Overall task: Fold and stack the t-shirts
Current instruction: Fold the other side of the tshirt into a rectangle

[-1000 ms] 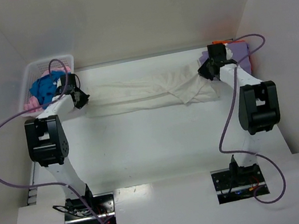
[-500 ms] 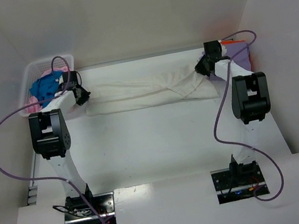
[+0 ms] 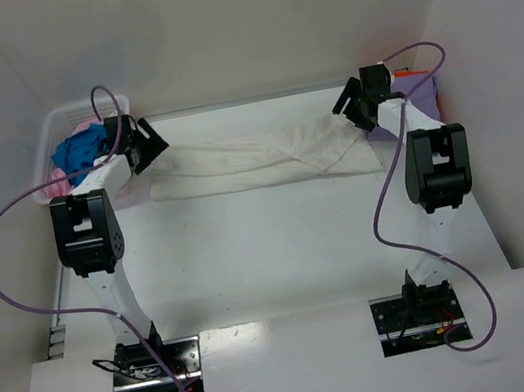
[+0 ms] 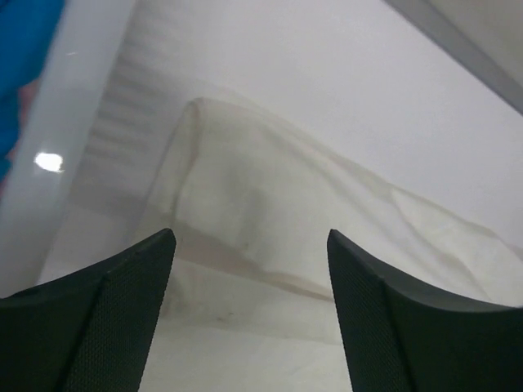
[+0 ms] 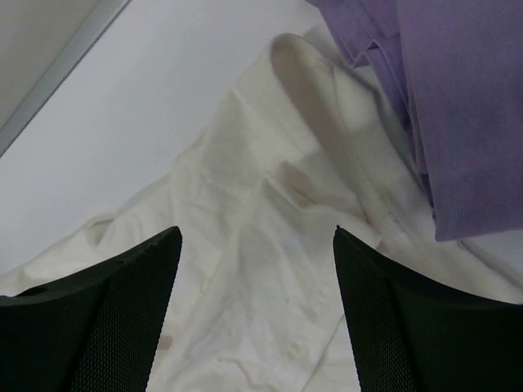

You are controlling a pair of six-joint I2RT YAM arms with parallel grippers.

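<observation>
A cream-white t-shirt (image 3: pixel 266 158) lies folded into a long strip across the far side of the table. My left gripper (image 3: pixel 144 148) hovers open over its left end, the cloth (image 4: pixel 270 229) lying flat between and below the fingers (image 4: pixel 106 318). My right gripper (image 3: pixel 353 107) hangs open above the strip's right end (image 5: pixel 270 269), nothing held. A lavender-purple t-shirt (image 5: pixel 441 98) lies at the far right, touching the cream cloth, with an orange one (image 3: pixel 411 74) peeking out behind it. Blue (image 3: pixel 75 156) and pink (image 3: pixel 56 181) t-shirts sit in the basket.
The white lattice basket (image 3: pixel 61 120) stands at the far left corner beside the left arm. White walls enclose the table at the back and both sides. Purple cables loop off both arms.
Both grippers have opened and let go of the cream-white shirt's ends, lifting slightly toward the back. The shirt now rests flat as a strip.
</observation>
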